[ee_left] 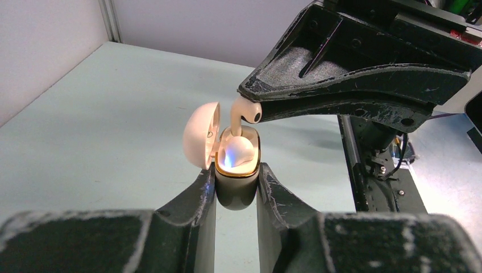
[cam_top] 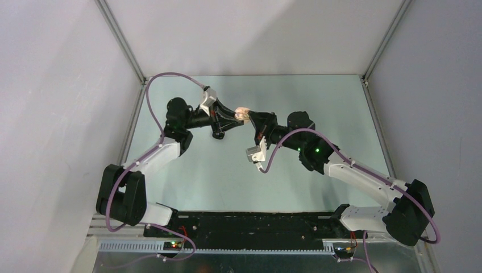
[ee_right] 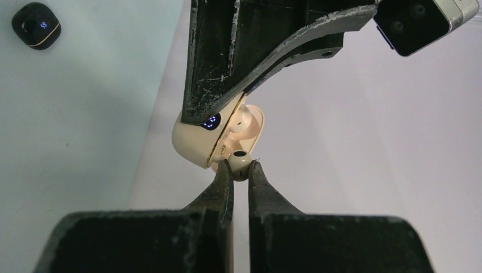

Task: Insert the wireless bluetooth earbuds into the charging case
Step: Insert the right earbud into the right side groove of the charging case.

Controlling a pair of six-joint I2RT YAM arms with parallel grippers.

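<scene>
Cream-white earbud [ee_left: 245, 111]: stem tip at free socket of charging case [ee_left: 237, 193]. Right jaws pinching bud head, left jaws clamping case. Keep stem aligned, push straight in, release.

a cream-white earbud [ee_left: 245, 111] stands stem-down, its stem dipping into the upright, open charging case [ee_left: 236, 190] (cream shell, gold rim, blue glow inside) at the 12 o'clock side. its twin [ee_left: 239, 152] lies seated in the well at 6 o'clock. the rounded lid [ee_left: 203, 135] stands open toward 9 o'clock.
</scene>
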